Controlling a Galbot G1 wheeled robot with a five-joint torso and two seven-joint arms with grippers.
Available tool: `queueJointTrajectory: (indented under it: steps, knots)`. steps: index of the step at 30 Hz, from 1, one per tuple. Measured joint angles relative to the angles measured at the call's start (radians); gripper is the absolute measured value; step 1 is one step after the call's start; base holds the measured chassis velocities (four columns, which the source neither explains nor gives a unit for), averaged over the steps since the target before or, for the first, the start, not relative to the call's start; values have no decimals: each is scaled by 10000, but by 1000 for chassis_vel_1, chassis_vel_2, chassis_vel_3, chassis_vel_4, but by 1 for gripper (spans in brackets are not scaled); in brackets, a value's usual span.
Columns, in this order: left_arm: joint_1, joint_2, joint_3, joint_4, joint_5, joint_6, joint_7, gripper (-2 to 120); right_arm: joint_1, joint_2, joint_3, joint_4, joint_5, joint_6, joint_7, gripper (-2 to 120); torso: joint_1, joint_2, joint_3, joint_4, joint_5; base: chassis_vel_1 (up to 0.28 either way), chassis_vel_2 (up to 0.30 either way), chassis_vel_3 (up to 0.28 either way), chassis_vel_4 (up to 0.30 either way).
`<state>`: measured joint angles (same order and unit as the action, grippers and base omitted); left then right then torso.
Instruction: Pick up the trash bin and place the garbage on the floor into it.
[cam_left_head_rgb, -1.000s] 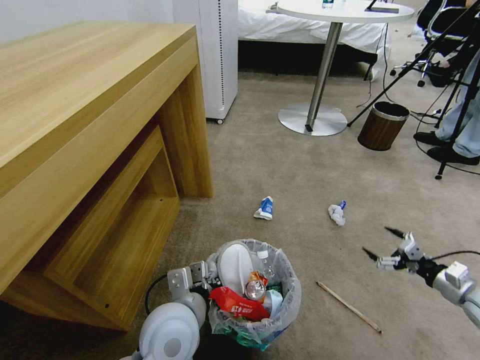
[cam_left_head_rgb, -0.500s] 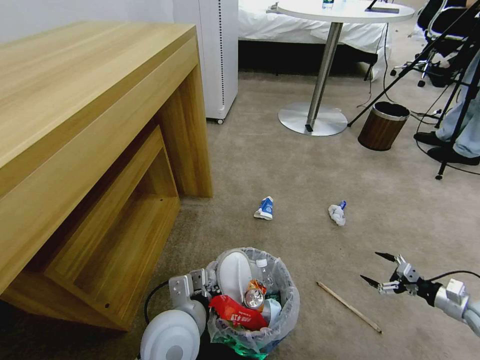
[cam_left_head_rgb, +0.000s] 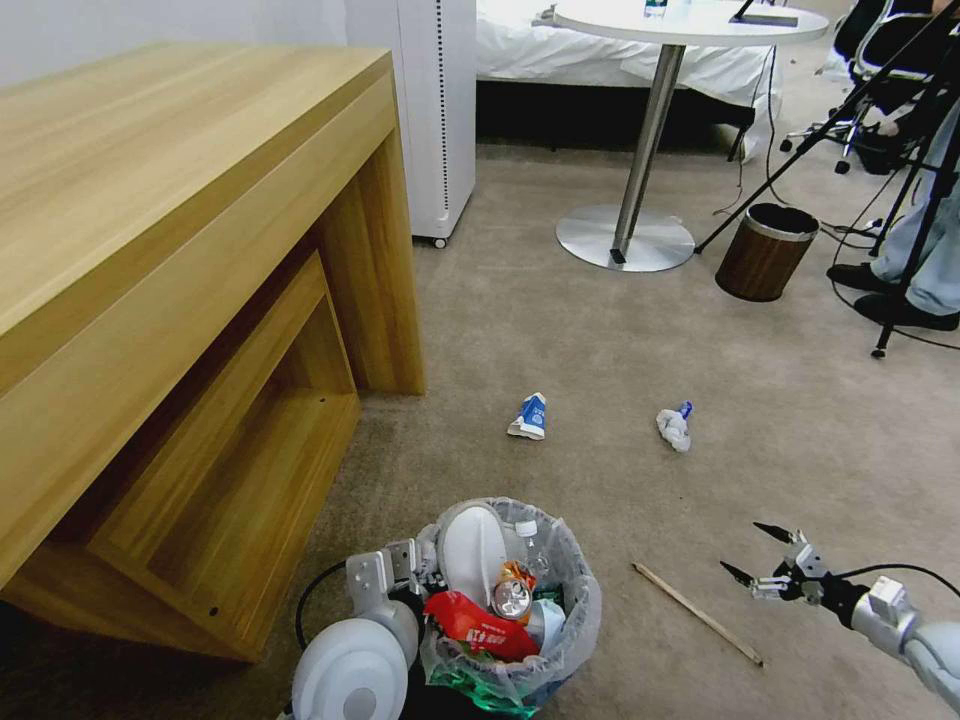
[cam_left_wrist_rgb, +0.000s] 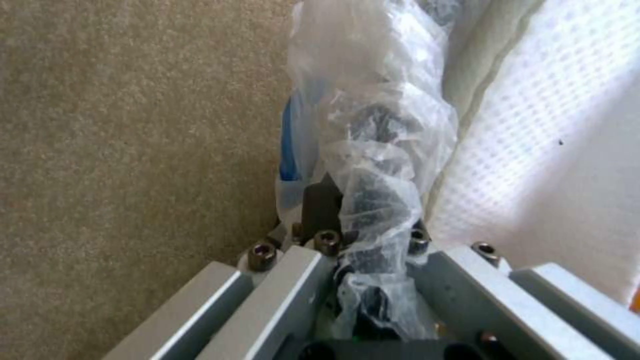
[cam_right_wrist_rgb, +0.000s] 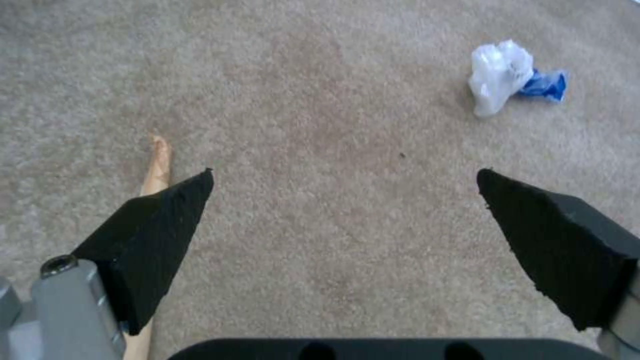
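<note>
Right hand (cam_left_head_rgb: 762, 553) hangs low over the floor (cam_left_head_rgb: 600, 330), its black fingers (cam_right_wrist_rgb: 157, 235) spread wide with nothing between them. Just beside it, toward the robot's left, lies the thin wooden stick (cam_left_head_rgb: 697, 613), flat on the carpet; from the wrist camera one end of that stick (cam_right_wrist_rgb: 155, 172) pokes out from behind a fingertip. Farther out ahead sits the crumpled white paper with a bit of blue (cam_left_head_rgb: 675, 426), seen again from the right wrist (cam_right_wrist_rgb: 497, 77), and off to its left the blue-white carton (cam_left_head_rgb: 529, 416), both lying loose on the carpet, well apart from each other.

Over on the other side, the left hand (cam_left_head_rgb: 400, 572) is clamped onto the rim of the trash bin (cam_left_head_rgb: 575, 625), the crinkled clear bag (cam_left_wrist_rgb: 373, 150) bunched between its fingers, blue showing beneath the plastic. The bin sits close in front of the robot and it's already loaded: a white slipper (cam_left_head_rgb: 472, 545) standing up inside, a red wrapper (cam_left_head_rgb: 475, 622), a crushed can (cam_left_head_rgb: 511, 595) and a small clear bottle (cam_left_head_rgb: 528, 535) packed against it.

To the left stands the wooden table (cam_left_head_rgb: 180, 250); far back, a brown wood-look bin with a metal rim (cam_left_head_rgb: 765, 252) near the round pedestal table (cam_left_head_rgb: 640, 160).
</note>
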<state>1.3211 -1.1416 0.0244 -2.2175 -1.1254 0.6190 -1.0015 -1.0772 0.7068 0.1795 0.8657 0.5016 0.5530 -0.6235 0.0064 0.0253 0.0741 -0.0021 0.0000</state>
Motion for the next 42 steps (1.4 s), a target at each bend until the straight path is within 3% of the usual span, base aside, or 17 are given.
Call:
queueJointTrajectory:
  steps: [18, 42]
  knots:
    - [245, 8, 73, -3, 312, -70, 135, 0, 1357, 1155, -1096, -1607, -325, 129, 273, 100, 0, 0, 0, 1, 0, 0, 0, 0, 0]
    - [437, 175, -14, -128, 383, -85, 170, 0, 1669, 1947, -1672, -2089, -1026, 161, 411, 100, 0, 0, 0, 0, -1, 0, 0, 0, 0]
